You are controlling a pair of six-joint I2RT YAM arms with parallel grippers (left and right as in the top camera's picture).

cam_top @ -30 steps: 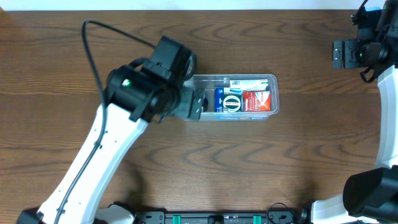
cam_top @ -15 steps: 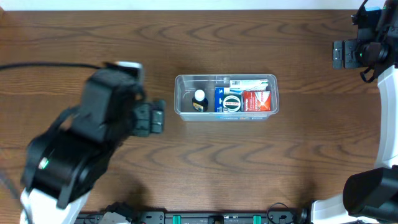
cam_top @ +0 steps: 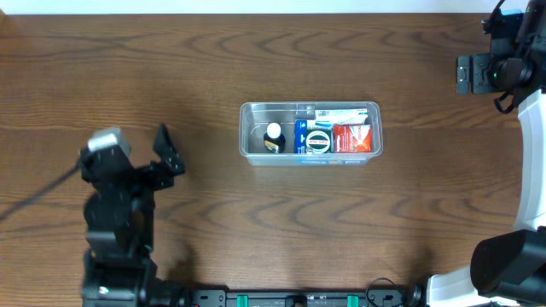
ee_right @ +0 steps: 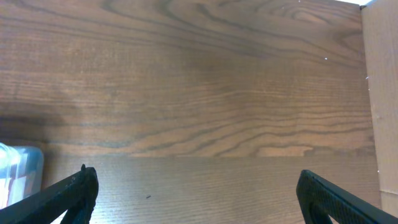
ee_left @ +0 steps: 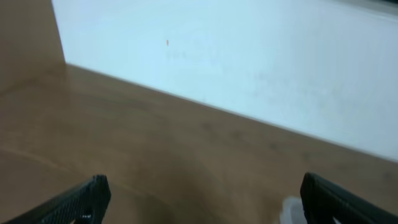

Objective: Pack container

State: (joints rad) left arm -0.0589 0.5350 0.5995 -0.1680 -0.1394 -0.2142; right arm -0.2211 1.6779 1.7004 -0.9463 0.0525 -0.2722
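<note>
The clear container lies in the middle of the table. Inside it are a small bottle with a white cap, a blue package, a red package and a white tube. My left gripper is well to the left of the container, open and empty; in the left wrist view the left gripper frames blurred table and the pale wall. My right gripper hangs at the far right, open, and the right gripper has bare wood between its fingers. A corner of the container shows at the left edge.
A pale wall bounds the table's far side. A tan panel stands at the table's right edge. A black rail runs along the front edge. The right arm's white link runs down the right side.
The left arm has swung away from the container's left end, leftward and toward the front edge. The small bottle, covered before, now shows in the container. The right arm has not moved.
</note>
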